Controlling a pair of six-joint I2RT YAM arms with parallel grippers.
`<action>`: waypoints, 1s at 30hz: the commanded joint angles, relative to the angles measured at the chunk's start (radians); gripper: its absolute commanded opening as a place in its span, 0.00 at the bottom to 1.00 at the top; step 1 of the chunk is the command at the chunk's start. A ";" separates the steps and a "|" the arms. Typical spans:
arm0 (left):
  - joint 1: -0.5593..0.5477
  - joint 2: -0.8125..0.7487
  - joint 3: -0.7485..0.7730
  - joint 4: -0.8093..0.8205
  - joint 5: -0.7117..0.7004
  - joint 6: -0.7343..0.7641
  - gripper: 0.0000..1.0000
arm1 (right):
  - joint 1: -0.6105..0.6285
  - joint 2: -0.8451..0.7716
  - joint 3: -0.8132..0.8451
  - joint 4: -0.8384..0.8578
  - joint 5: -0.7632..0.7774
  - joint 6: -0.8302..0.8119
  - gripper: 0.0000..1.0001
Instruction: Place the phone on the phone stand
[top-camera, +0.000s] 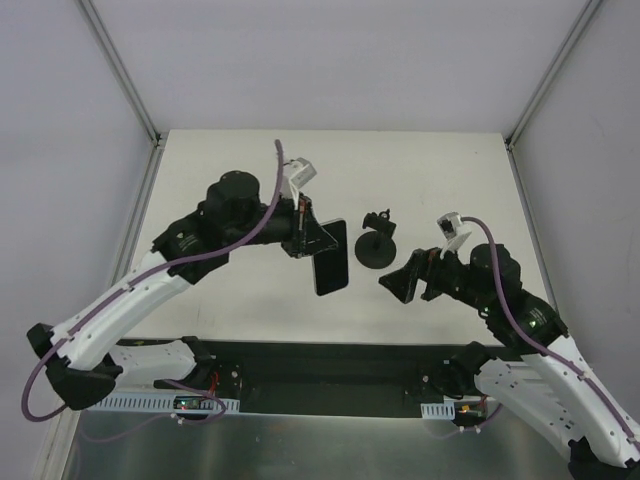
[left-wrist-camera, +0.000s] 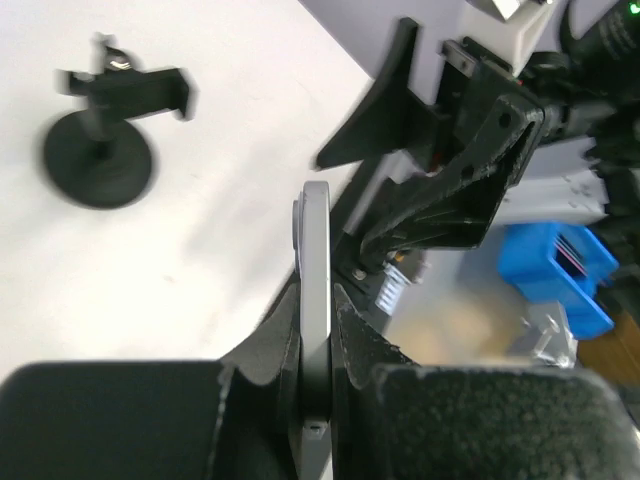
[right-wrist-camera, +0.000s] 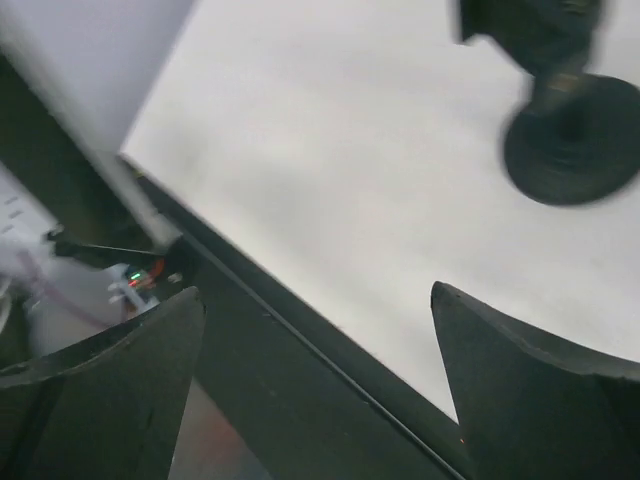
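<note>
My left gripper (top-camera: 312, 238) is shut on the phone (top-camera: 331, 258), a thin black slab held off the table, left of the phone stand (top-camera: 377, 242). In the left wrist view the phone (left-wrist-camera: 316, 290) shows edge-on, clamped between both fingers, with the stand (left-wrist-camera: 103, 152) at the upper left. The stand has a round black disc base, a short post and a bracket on top. My right gripper (top-camera: 403, 280) is open and empty, just right of and nearer than the stand. The right wrist view shows its spread fingers (right-wrist-camera: 500, 380) and the stand's base (right-wrist-camera: 572, 140) at the upper right.
The white table (top-camera: 240, 180) ends at a black front strip (top-camera: 330, 365) by the arm bases. Metal frame posts (top-camera: 125, 75) rise at the back corners. A blue box (left-wrist-camera: 555, 265) lies beyond the table edge in the left wrist view.
</note>
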 joint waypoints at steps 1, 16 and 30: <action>0.014 -0.147 0.031 -0.178 -0.292 0.114 0.00 | -0.004 0.077 0.151 -0.339 0.461 0.018 0.96; 0.018 -0.239 -0.060 -0.215 -0.305 0.050 0.00 | 0.059 0.544 0.405 -0.268 0.725 0.137 0.67; 0.018 -0.284 -0.144 -0.190 -0.352 0.035 0.00 | 0.079 0.763 0.521 -0.297 0.806 0.223 0.49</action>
